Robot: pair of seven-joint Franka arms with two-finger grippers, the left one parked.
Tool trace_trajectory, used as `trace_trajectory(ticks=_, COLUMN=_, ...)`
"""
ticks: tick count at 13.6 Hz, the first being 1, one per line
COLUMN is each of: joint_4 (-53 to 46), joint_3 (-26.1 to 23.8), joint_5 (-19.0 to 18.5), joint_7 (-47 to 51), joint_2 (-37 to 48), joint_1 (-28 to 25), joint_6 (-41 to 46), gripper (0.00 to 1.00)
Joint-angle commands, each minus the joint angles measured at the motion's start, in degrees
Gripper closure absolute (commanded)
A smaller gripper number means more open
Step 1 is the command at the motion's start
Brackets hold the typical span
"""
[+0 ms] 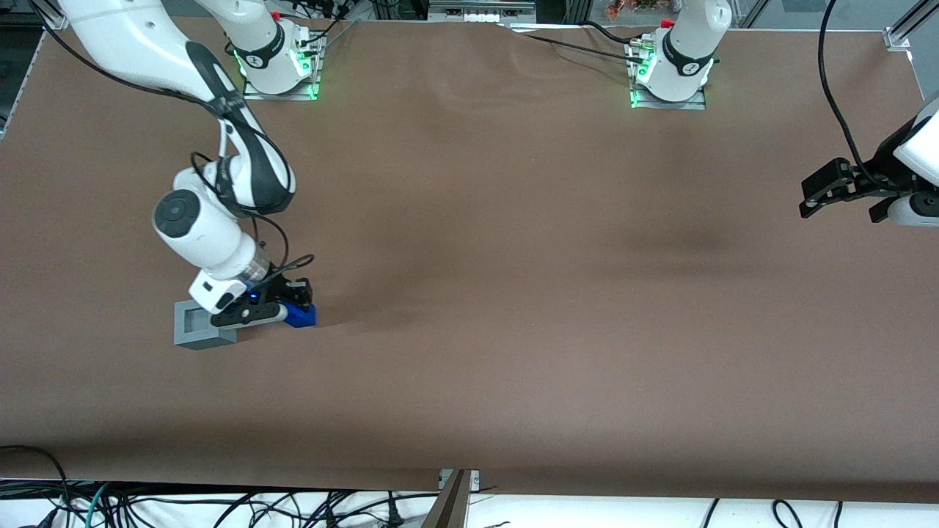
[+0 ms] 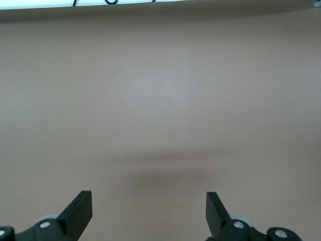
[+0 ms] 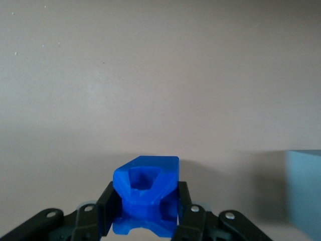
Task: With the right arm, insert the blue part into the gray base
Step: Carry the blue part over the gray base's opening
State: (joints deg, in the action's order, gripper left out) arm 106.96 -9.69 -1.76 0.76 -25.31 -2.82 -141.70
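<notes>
The blue part point(image 1: 301, 315) is held above the brown table beside the gray base point(image 1: 196, 325), on the side toward the parked arm. The base stands with its square socket facing up. My right arm's gripper point(image 1: 292, 299) is holding the blue part, and in the right wrist view the black fingers point(image 3: 108, 207) press both sides of the blue part point(image 3: 146, 193). The gripper point(image 3: 145, 210) is shut on it. A pale edge of the gray base point(image 3: 306, 193) shows beside the blue part. The arm's wrist covers part of the base in the front view.
The brown table cover point(image 1: 513, 293) spreads wide toward the parked arm's end. The two arm mounts point(image 1: 282, 66) stand at the table's edge farthest from the front camera. Cables point(image 1: 220, 506) hang below the nearest edge.
</notes>
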Motion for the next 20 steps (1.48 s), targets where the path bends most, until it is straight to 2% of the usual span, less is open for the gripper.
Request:
trace_trajectory(ticks=1, joint_4=-4.54, joint_3=3.96, joint_5=1.32, joint_7=-11.17, joint_2=5.62, joint_1=1.05, joint_6=14.12, gripper=0.9)
trace_trajectory(ticks=3, joint_4=-9.3, joint_3=7.12, joint_5=4.65, joint_7=-20.49, joint_2=5.36, joint_1=2.11, joint_6=21.18, gripper=0.9)
trace_trajectory(ticks=6, joint_4=-12.29, joint_3=11.7, joint_5=7.56, joint_7=-28.52, joint_2=3.17, joint_1=2.9, joint_6=22.08, gripper=0.9)
trace_trajectory(ticks=10, joint_4=-14.85, joint_3=14.96, joint_5=12.39, joint_7=-28.19, joint_2=-1.05, joint_1=2.99, joint_6=20.94, gripper=0.9)
trace_trajectory(ticks=20, joint_4=-16.88, joint_3=15.67, joint_5=12.58, joint_7=-21.69, joint_2=-5.98, joint_1=2.99, joint_6=18.49, gripper=0.9)
